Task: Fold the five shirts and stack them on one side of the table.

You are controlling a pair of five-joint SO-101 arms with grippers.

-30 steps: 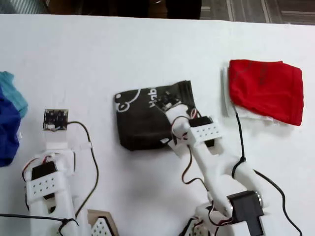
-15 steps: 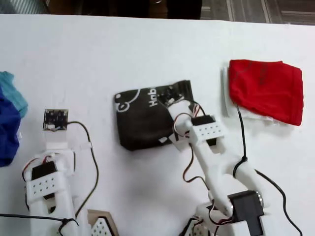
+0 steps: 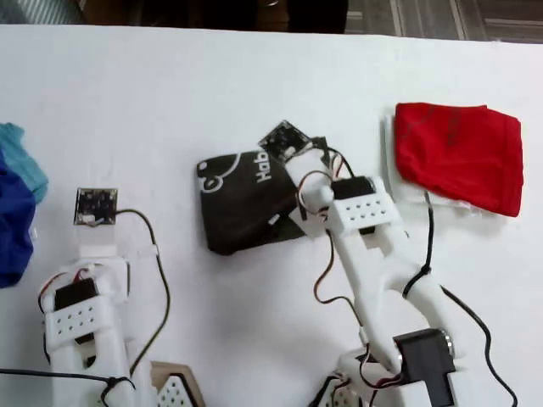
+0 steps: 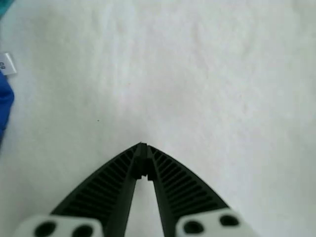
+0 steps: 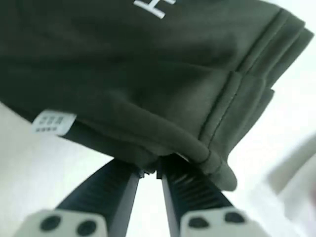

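Note:
A black shirt (image 3: 242,203) with white print lies folded at the table's middle. My right gripper (image 5: 150,173) is shut on a folded hem of this black shirt (image 5: 148,84), which hangs from the fingers in layers. The right arm (image 3: 361,220) stands over the shirt's right side. A folded red shirt (image 3: 458,153) rests on a white shirt (image 3: 392,182) at the right. A blue shirt (image 3: 13,229) and a teal shirt (image 3: 21,161) lie crumpled at the left edge. My left gripper (image 4: 142,150) is shut and holds nothing above bare tablecloth.
The white tablecloth (image 3: 170,93) covers the whole table. The left arm (image 3: 81,305) stands at the near left, with a cable looping beside it. A blue cloth edge (image 4: 4,108) and a white tag (image 4: 6,64) lie near the left gripper.
My right gripper has risen and drawn toward the far side with the black shirt's right edge in it, so that side is lifted and narrower. The left arm has not moved.

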